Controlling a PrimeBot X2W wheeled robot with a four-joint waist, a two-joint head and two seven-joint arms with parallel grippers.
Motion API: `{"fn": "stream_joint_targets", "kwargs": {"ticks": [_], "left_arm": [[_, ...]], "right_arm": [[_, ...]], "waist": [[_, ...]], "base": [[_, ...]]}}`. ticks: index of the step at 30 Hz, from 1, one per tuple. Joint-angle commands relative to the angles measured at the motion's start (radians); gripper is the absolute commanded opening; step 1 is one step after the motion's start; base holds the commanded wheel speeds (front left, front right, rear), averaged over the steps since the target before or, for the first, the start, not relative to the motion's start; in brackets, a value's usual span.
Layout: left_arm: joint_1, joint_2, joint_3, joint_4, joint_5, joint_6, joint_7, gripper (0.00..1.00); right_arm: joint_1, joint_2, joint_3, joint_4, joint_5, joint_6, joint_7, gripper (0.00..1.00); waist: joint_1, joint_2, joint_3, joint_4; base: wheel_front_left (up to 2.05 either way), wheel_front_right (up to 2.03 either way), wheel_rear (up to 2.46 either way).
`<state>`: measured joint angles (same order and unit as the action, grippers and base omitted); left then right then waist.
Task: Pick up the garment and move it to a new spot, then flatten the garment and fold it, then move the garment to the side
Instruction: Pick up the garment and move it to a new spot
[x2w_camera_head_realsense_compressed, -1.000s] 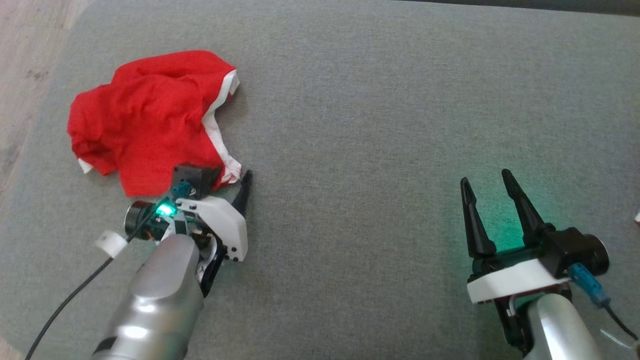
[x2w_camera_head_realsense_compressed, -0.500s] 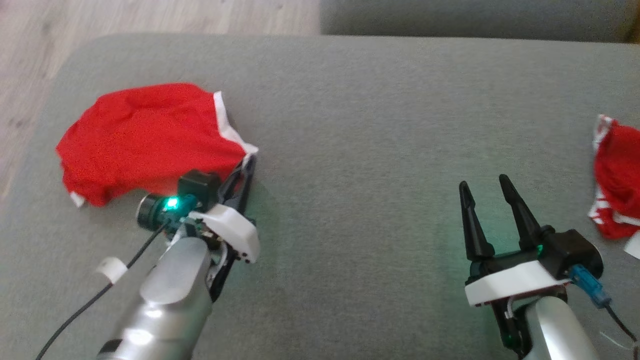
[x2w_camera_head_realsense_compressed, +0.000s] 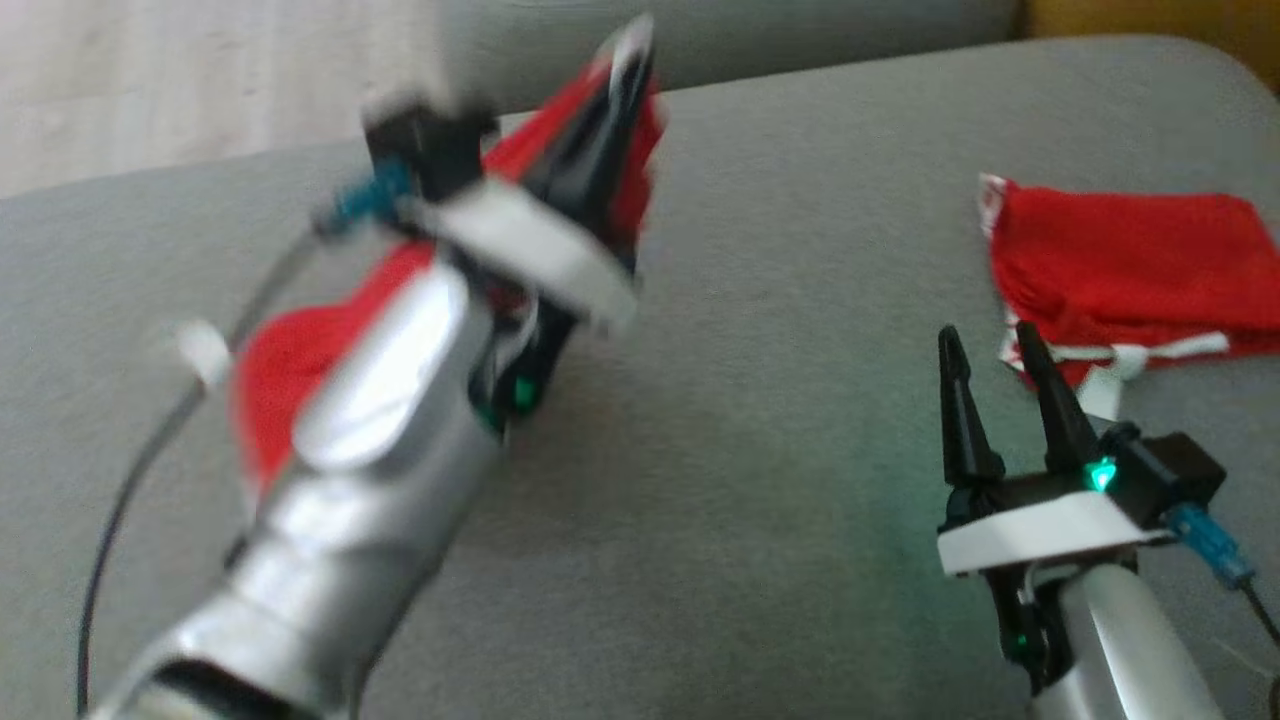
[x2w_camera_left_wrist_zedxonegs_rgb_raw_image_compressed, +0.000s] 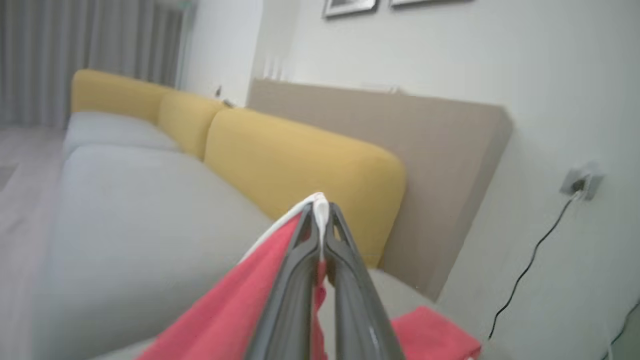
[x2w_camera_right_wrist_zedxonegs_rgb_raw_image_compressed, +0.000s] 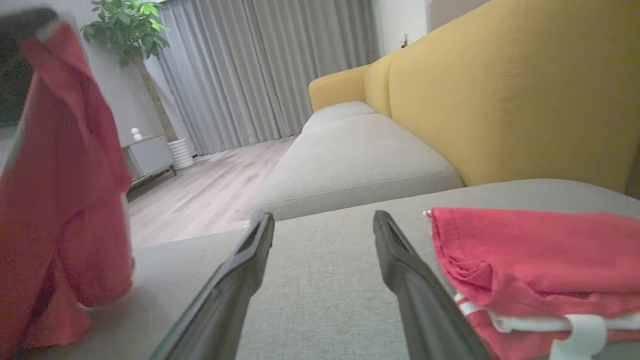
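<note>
Red garment hangs pinched in L claw

Head overhead, wrists low; shared garment.

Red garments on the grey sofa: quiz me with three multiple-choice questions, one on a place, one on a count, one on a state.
1. Where does the folded red garment with white trim lie? A) on the grey fabric seat beside the right pincer B) in a basket C) on a table
2. How many red garments show? A) one B) two C) three
3. The left pincer is: A) open and empty B) shut on nothing C) shut on the hanging red cloth garment
Answers: A, it rests by that open pincer; B, one hangs, one lies folded; C, its tips pinch the white hem.
</note>
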<state>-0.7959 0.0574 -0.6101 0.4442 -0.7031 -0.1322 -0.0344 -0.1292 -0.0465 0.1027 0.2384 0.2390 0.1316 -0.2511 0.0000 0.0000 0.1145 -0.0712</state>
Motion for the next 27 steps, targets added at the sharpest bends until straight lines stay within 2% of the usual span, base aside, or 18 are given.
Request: {"fn": "stream_joint_targets", "kwargs": {"ticks": [1, 5, 6, 9, 11, 17, 23, 24, 25, 26, 27], "left_arm": [[-0.101, 0.005, 0.048, -0.071, -0.03, 0.003, 0.023, 0.0], [-0.194, -0.004, 0.077, -0.165, -0.127, 0.034, 0.081, 0.0], [-0.194, -0.004, 0.077, -0.165, -0.127, 0.034, 0.081, 0.0], [-0.232, -0.003, 0.094, -0.205, -0.16, 0.072, 0.112, 0.0], [-0.231, 0.02, 0.113, -0.212, -0.165, 0.089, 0.125, 0.0], [-0.149, 0.163, 0.18, -0.168, -0.163, 0.124, 0.143, 0.0], [-0.064, 0.329, 0.18, 0.012, -0.098, 0.131, 0.163, 0.0], [-0.054, 0.344, 0.176, 0.046, -0.09, 0.132, 0.166, 0.11], [-0.045, 0.356, 0.171, 0.079, -0.08, 0.133, 0.166, 0.36], [-0.04, 0.369, 0.161, 0.108, -0.06, 0.137, 0.156, 0.8], [-0.039, 0.377, 0.154, 0.135, -0.04, 0.143, 0.136, 1.0]], "right_arm": [[-0.048, -0.004, 0.027, -0.033, 0.013, -0.001, -0.011, 1.0], [-0.054, -0.004, 0.016, -0.03, 0.03, -0.001, -0.011, 1.0], [-0.054, -0.004, 0.016, -0.03, 0.03, -0.001, -0.011, 1.0], [-0.06, -0.004, 0.004, -0.036, 0.04, -0.001, -0.011, 1.0], [-0.063, -0.004, -0.004, -0.042, 0.043, -0.001, -0.011, 1.0], [-0.063, -0.004, -0.023, -0.047, 0.03, -0.001, -0.011, 1.0], [-0.077, -0.004, -0.007, -0.05, 0.004, -0.001, -0.011, 1.0], [-0.079, -0.004, -0.005, -0.052, 0.001, -0.001, -0.011, 1.0], [-0.081, -0.004, -0.002, -0.053, -0.004, -0.001, -0.011, 1.0], [-0.083, -0.004, 0.0, -0.053, -0.01, -0.001, -0.011, 1.0], [-0.085, -0.004, 0.001, -0.052, -0.017, -0.001, -0.011, 1.0]], "waist": [[0.0, 0.0, 0.019, -0.065], [0.0, 0.0, 0.029, -0.105], [0.0, 0.0, 0.029, -0.105], [0.0, 0.0, 0.043, -0.118], [0.0, 0.0, 0.054, -0.118], [0.0, 0.0, 0.086, -0.093], [0.0, 0.0, 0.132, -0.071], [0.0, 0.0, 0.139, -0.067], [0.0, 0.0, 0.146, -0.064], [0.0, 0.0, 0.153, -0.06], [0.0, 0.0, 0.16, -0.055]], "base": [[0.0, 0.0, 0.0], [0.0, 0.0, 0.0], [0.0, 0.0, 0.0], [0.0, 0.0, 0.0], [0.0, 0.0, 0.0], [0.0, 0.0, 0.0], [0.0, 0.0, 0.0], [0.0, 0.0, 0.0], [0.0, 0.0, 0.0], [0.0, 0.0, 0.0], [0.0, 0.0, 0.0]]}}
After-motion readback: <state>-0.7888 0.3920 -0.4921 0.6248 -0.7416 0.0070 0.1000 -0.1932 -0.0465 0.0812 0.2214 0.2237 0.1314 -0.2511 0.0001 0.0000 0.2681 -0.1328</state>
